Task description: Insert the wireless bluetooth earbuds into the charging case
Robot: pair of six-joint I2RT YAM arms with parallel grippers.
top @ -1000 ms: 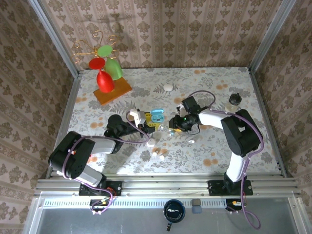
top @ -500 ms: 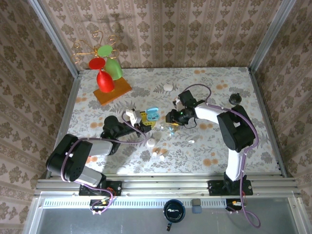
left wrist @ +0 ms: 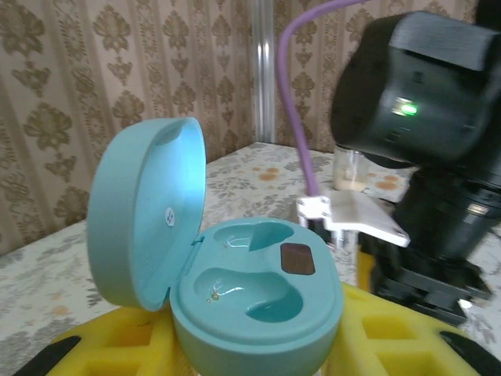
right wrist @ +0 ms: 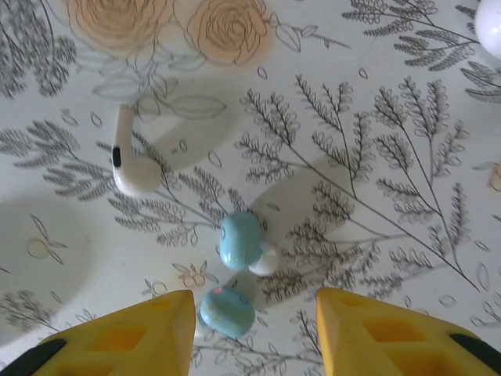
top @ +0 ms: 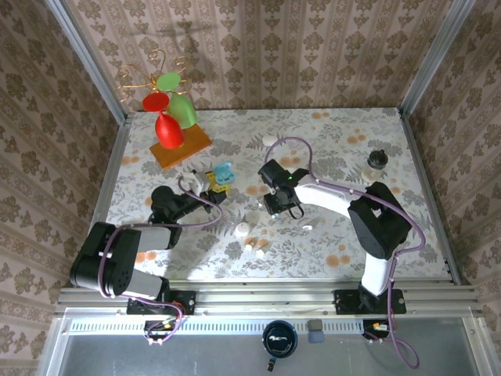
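The open pale teal charging case (left wrist: 258, 290) sits between yellow fingers (left wrist: 102, 345) with its lid (left wrist: 145, 211) up and both wells bare; my left gripper (left wrist: 254, 352) is shut on it. From above, the case (top: 225, 172) is held left of centre by the left gripper (top: 213, 186). Two teal-blue earbuds (right wrist: 241, 239) (right wrist: 227, 311) lie on the cloth, the nearer one between the fingers of my open right gripper (right wrist: 254, 321). A white earbud (right wrist: 133, 160) lies to their upper left. In the top view the right gripper (top: 275, 208) points down at mid-table.
Coloured wine glasses stand on a wooden board (top: 184, 149) at the back left. A white pebble-like case (top: 270, 141) lies at the back, a small jar (top: 376, 160) at the right. Small white bits (top: 243, 229) (top: 307, 227) lie towards the front.
The left gripper has carried the teal case left and further back. The right gripper has turned and now stands over the teal earbuds.
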